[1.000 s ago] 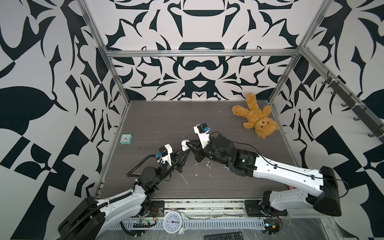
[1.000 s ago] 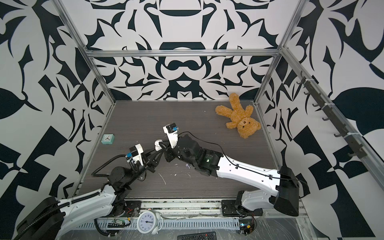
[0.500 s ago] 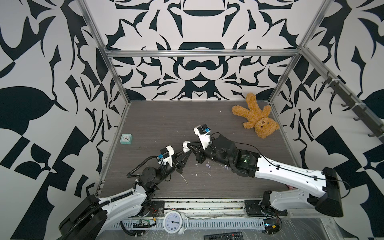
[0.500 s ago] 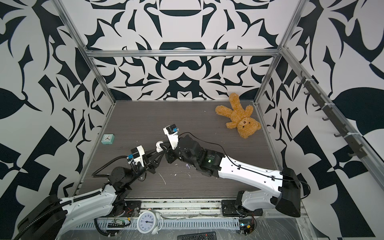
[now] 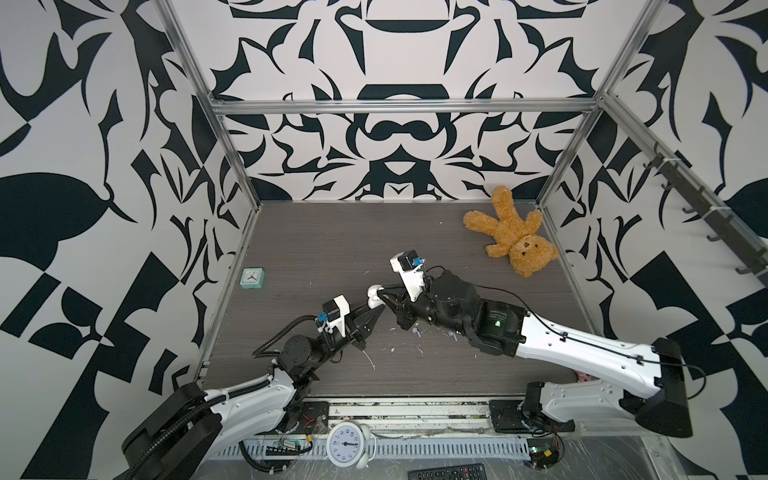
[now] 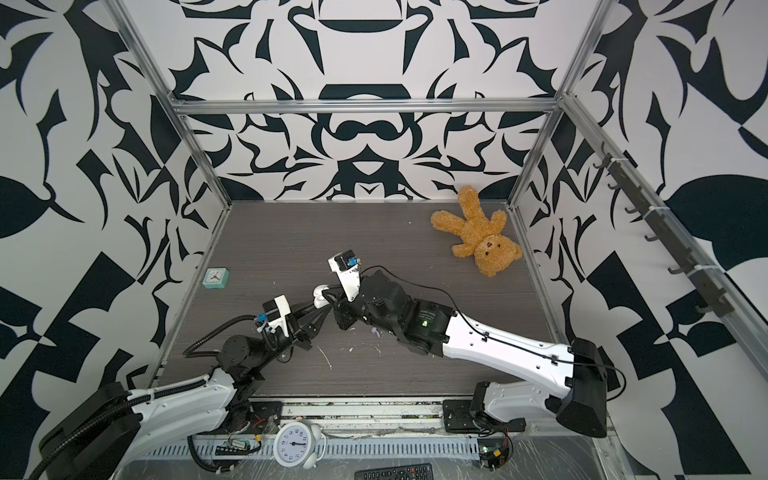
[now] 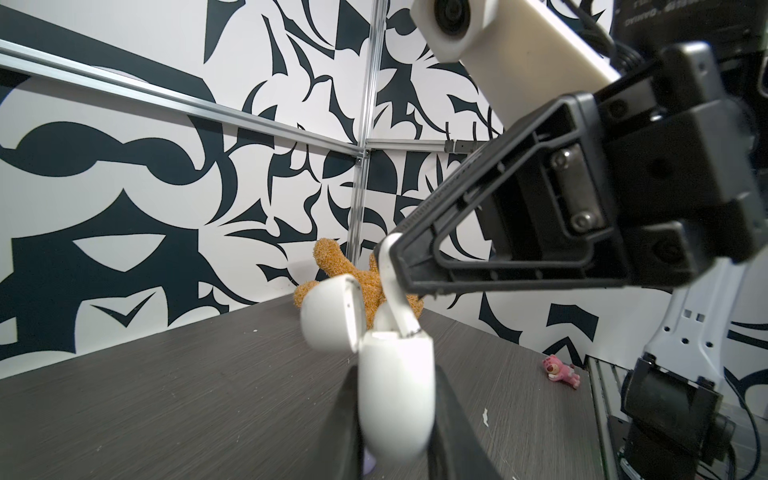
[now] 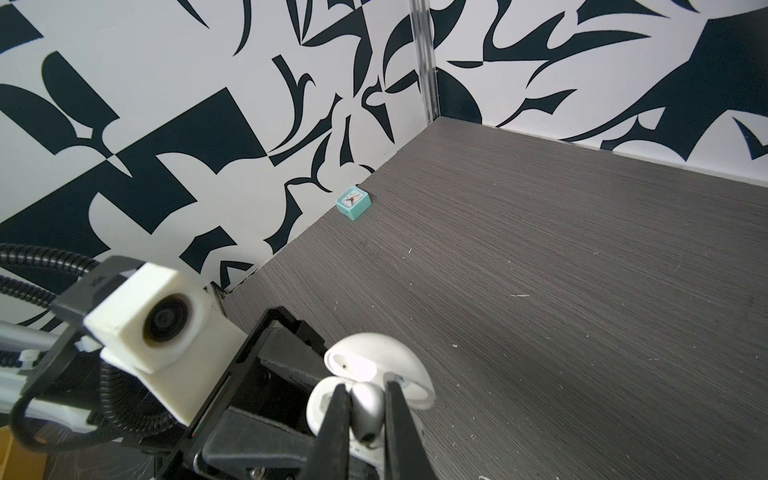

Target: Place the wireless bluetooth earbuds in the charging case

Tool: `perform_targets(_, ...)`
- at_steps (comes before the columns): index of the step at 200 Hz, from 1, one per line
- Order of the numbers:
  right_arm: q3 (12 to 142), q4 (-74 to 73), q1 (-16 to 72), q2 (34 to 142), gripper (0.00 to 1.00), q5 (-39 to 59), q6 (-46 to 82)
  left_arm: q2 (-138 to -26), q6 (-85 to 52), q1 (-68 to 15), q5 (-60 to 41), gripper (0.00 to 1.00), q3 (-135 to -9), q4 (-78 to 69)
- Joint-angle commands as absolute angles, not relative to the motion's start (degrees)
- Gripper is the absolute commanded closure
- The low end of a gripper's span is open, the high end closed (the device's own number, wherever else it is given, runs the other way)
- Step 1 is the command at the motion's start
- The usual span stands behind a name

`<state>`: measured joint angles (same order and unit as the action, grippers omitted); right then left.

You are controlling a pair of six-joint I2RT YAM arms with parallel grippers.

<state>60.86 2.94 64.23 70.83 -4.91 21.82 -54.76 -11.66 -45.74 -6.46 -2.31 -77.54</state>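
Observation:
A white charging case (image 5: pixel 375 292) (image 6: pixel 320 293) hangs above the table with its lid (image 7: pixel 330 316) (image 8: pixel 380 353) open. My left gripper (image 7: pixel 397 419) (image 5: pixel 372 309) is shut on the case body (image 7: pixel 395 390). From the other side my right gripper (image 8: pixel 365 415) (image 5: pixel 384 297) is shut on a white earbud (image 8: pixel 365 405) (image 7: pixel 392 291), whose lower end sits in the case mouth. A pale purple earbud (image 5: pixel 415 331) (image 6: pixel 375 331) lies on the table under the right arm, and another (image 5: pixel 453 336) lies near it.
A brown teddy bear (image 5: pixel 511 237) lies at the back right. A small teal clock (image 5: pixel 253 277) (image 8: pixel 353 202) sits by the left wall. A pink toy (image 7: pixel 561 370) lies near the front right edge. White scraps (image 5: pixel 369 358) dot the table's front.
Almost nothing. Both grippers stay shut, and the case and earbud have drifted only slightly to the right.

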Motion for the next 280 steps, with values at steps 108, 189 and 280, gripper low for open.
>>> perform_targets(108, 58.34, 1.31, 64.48, 68.11, 0.87, -0.63, 19.42, -52.70, -10.72, -46.32, -7.21, 1.00, -1.98, -81.73)
perform_targets(189, 59.17, 3.03, 64.78, 67.25, 0.88, 2.01, 16.90, -51.77, -10.15, -46.41, -9.94, 1.00, -2.28, -81.74)
perform_targets(280, 60.02, 6.21, 64.81, 65.67, 0.89, 3.47, 13.63, -50.19, -8.06, -47.59, -14.06, 1.00, -2.63, -81.66)
